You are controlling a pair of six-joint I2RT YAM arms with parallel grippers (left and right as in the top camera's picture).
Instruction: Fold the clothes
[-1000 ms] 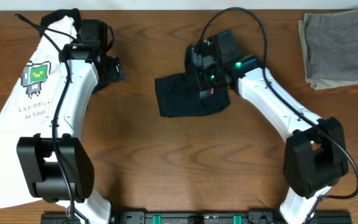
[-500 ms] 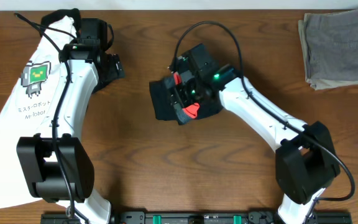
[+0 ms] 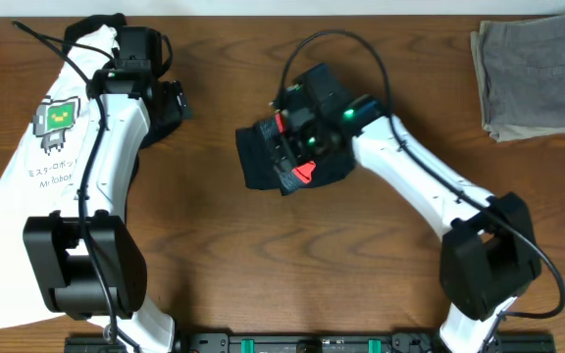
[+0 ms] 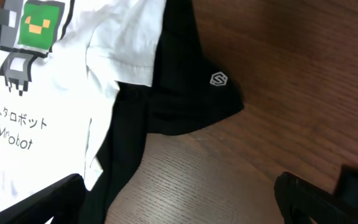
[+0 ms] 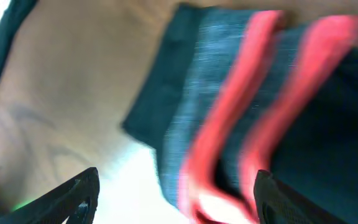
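Front counter (image 3: 263,275) lies wide open; black trousers (image 3: 256,162) block centre, white T-shirt (image 3: 18,216) the left, grey trousers (image 3: 528,74) the far-right corner.

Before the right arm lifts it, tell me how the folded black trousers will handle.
Likely floppy: the black trousers lie in soft layered folds, so the layers may sag open. Probably light, since the bundle lies quite flat. Unlikely to slide by itself on the wooden table.

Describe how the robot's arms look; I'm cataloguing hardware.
Both the left arm and right arm have smooth white links with bulky black joint housings. A black cable loops above the right wrist; green lights glow there. The left tool has matte black fingers.
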